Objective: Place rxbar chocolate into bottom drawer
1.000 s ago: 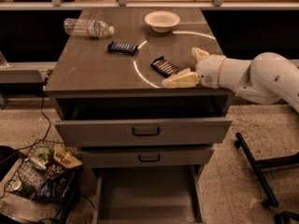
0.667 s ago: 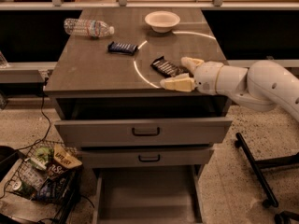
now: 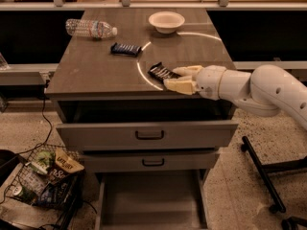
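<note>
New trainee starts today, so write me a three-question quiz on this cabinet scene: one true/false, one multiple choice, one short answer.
1. True or false: the bottom drawer is pulled open.
2. Where is the robot's closing hand? A) inside the bottom drawer B) at the rxbar chocolate on the cabinet top C) tucked away out of view
3. Which wrapped bar lies nearer the water bottle?

Key: 1 true. 2 B. 3 the dark blue bar.
</note>
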You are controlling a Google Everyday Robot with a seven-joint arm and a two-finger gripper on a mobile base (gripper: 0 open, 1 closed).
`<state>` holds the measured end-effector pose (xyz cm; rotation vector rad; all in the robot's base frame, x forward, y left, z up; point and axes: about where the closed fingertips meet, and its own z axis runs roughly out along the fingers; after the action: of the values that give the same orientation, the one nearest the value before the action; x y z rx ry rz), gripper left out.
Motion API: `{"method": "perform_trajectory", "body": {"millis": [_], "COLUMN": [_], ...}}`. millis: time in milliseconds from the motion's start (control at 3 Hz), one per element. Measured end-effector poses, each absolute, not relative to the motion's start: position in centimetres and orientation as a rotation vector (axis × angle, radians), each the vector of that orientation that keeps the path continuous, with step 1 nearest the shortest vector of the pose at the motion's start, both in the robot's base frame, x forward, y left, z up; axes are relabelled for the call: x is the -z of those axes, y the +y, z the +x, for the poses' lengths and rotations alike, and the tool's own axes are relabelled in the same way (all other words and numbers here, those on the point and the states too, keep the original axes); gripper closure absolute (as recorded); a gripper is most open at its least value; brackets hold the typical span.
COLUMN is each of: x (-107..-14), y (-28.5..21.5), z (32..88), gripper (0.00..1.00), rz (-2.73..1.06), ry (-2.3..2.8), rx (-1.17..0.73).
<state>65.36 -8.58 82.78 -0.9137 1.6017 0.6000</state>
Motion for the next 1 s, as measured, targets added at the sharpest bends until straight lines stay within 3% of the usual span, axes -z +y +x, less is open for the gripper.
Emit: {"method": "perform_trajectory", "body": {"millis": [333, 1000], "x": [-82.81, -82.81], "y": [-8.57, -8.56], "z": [65.34, 65.34], "gripper": [1.00, 1.00], "rz": [-0.914, -0.914], "ry": [1.602, 1.602], "rx": [-0.600, -0.600]}}
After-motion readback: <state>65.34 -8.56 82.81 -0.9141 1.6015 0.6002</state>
